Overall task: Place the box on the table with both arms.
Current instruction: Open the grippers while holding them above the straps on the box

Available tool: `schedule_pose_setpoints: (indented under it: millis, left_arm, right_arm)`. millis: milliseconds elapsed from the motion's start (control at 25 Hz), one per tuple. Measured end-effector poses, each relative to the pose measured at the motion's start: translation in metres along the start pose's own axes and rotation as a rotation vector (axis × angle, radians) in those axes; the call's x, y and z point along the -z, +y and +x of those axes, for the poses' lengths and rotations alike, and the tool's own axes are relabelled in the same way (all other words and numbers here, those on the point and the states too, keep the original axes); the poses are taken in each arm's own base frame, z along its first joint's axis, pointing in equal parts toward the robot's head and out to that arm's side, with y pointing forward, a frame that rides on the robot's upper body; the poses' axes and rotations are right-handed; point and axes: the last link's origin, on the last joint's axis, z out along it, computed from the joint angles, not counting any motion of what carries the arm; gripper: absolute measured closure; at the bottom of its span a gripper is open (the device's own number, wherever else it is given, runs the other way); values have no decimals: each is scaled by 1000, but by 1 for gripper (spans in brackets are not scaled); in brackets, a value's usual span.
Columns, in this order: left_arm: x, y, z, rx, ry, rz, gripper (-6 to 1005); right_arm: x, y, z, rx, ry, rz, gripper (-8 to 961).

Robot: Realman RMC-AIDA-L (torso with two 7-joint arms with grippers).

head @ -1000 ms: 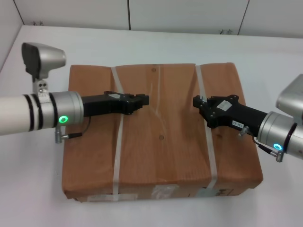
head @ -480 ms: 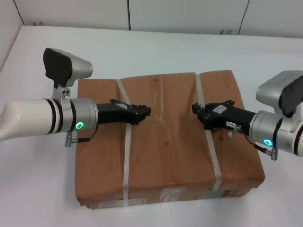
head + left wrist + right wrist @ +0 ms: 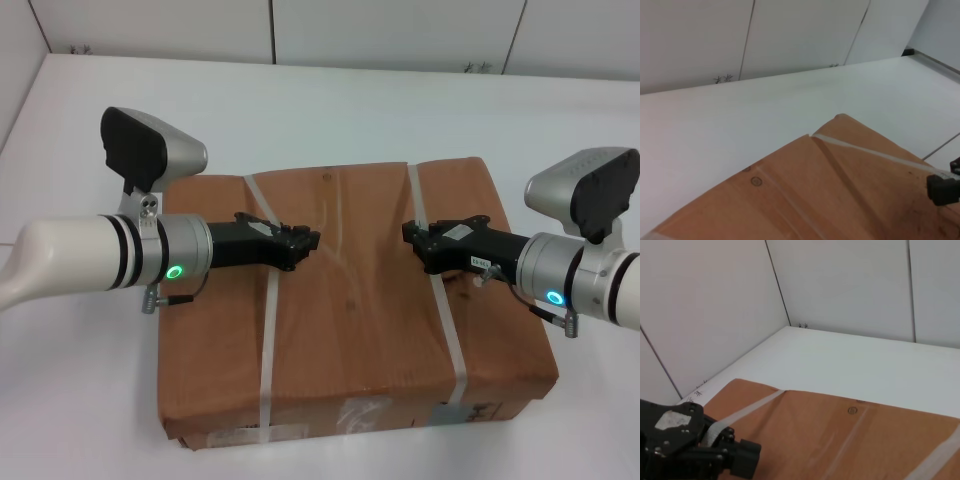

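Note:
The brown cardboard box (image 3: pixel 350 330) lies flat in the middle of the head view over the white table (image 3: pixel 330 100), with white labels (image 3: pixel 350 412) on its near side. My left gripper (image 3: pixel 308 240) reaches in over the box top and is shut where the left strap (image 3: pixel 268 340) bends up to it. My right gripper (image 3: pixel 408 232) does the same at the right strap (image 3: pixel 450 340). The box top creases toward both grippers. The right wrist view shows the box (image 3: pixel 840 440) and the left gripper (image 3: pixel 747 460). The left wrist view shows the box (image 3: pixel 815 190) and the right gripper (image 3: pixel 942 187).
White wall panels (image 3: pixel 400 30) stand along the table's far edge. Bare tabletop lies beyond the box (image 3: pixel 765 110) and to both sides of it. Both arms' wrist cameras rise beside the box.
The box has shifted right and toward me with both grippers on its straps. Both arms have swung inward, and the left one's wrist camera now shows lower beside the box.

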Motion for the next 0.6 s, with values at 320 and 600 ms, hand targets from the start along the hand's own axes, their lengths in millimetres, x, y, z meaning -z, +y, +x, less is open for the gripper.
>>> schedule_pose_setpoints:
  millis: [320,600]
  left_arm:
    - [0,0,-1,9,4,3,872]
    - [2,-2,-3,15,4,9,811]
  right_arm:
    - [1,0,2,-21,-5,0,913]
    - [2,-1,2,-35,-6,2,904]
